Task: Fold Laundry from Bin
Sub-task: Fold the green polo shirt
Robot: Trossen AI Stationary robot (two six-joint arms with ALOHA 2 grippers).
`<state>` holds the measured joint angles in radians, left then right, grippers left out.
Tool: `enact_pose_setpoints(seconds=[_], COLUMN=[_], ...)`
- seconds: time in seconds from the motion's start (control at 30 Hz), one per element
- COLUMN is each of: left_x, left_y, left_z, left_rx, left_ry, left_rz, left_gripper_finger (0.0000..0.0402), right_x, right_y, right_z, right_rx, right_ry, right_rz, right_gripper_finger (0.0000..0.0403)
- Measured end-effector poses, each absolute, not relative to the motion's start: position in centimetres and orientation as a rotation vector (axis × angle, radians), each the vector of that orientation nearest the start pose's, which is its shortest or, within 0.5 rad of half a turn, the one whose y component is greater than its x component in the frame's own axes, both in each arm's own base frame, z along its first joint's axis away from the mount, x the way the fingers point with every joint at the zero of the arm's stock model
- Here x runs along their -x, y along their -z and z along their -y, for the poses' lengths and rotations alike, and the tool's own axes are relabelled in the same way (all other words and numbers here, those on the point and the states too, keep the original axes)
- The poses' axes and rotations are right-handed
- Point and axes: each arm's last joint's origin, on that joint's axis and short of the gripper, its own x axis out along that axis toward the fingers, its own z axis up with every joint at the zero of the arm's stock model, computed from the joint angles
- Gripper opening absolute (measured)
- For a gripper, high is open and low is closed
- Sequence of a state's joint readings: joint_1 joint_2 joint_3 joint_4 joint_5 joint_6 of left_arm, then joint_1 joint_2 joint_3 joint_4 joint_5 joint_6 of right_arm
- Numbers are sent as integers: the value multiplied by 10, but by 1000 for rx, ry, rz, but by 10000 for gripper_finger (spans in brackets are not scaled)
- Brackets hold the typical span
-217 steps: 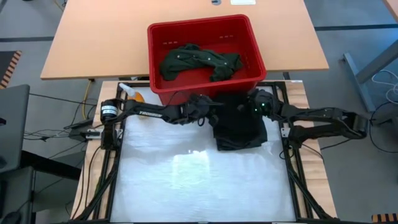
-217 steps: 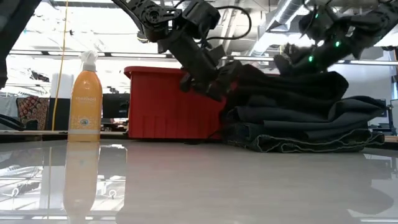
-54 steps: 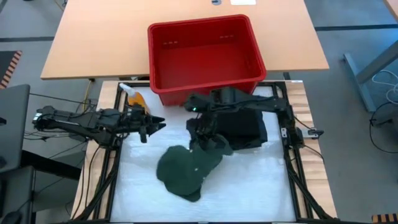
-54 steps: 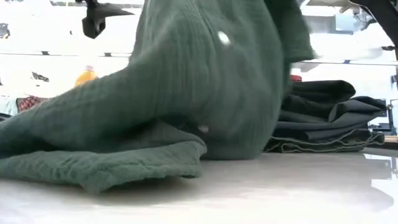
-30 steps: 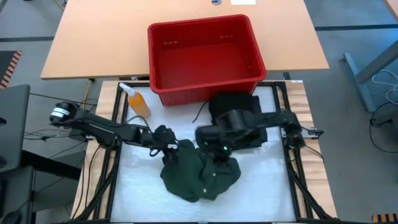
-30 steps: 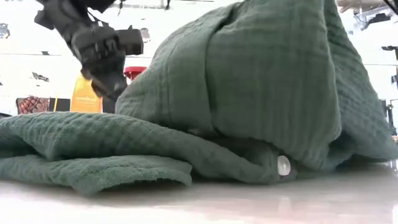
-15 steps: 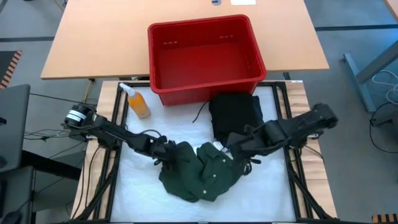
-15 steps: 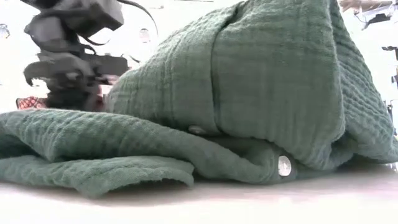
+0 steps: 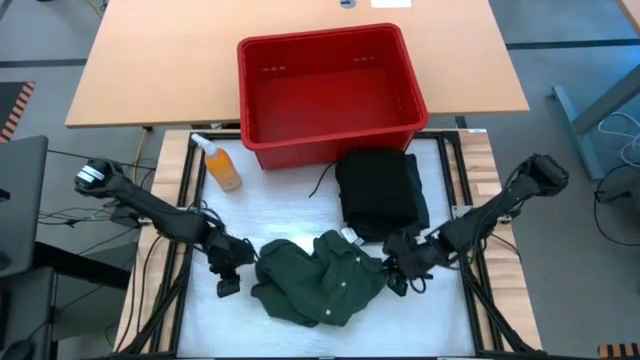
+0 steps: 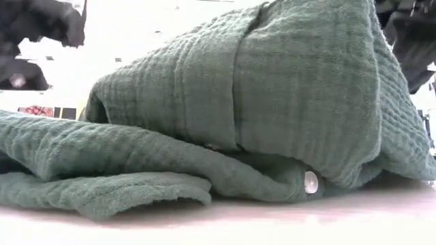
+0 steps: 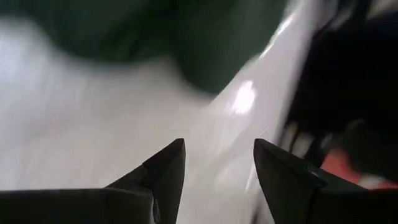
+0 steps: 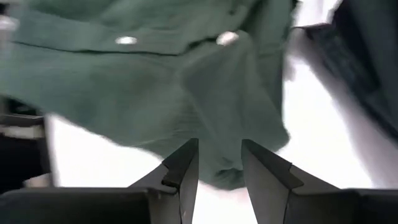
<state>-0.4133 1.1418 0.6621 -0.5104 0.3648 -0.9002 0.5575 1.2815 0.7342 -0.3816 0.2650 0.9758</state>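
Now green shirt (image 9: pixel 318 278) on the table between both grippers

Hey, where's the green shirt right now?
In the high view the green shirt lies crumpled on the white table near its front, in front of the red bin, just beside the folded dark pile.

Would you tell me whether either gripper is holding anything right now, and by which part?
Nothing is held: the left gripper and right gripper both stand open beside the green shirt.
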Motion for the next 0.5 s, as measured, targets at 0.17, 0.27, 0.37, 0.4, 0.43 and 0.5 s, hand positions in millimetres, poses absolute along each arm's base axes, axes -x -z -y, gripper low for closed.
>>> enact_pose_setpoints(seconds=[0.17,0.27,0.37,0.4,0.43,0.5], left_x=[-193,-206,-229,-239,-250,-275], left_y=[-251,-269,-268,-264,-261,-253], left_z=[82,75,66,60,54,41], left_rx=[756,592,435,410,388,347], left_ry=[185,100,20,7,5,17], left_rz=[-714,-401,-264,-243,-240,-261], left_gripper_finger=[180,180,180,180,180,180], right_x=[-212,-218,-225,-227,-230,-233], right_y=[-186,-177,-169,-167,-166,-165], right_z=[-129,-133,-136,-137,-138,-140], right_rx=[-475,-466,-465,-473,-483,-499], right_ry=[200,206,197,194,190,175], right_rz=[-900,-910,-900,-892,-880,-864], right_gripper_finger=[146,146,146,146,146,146])
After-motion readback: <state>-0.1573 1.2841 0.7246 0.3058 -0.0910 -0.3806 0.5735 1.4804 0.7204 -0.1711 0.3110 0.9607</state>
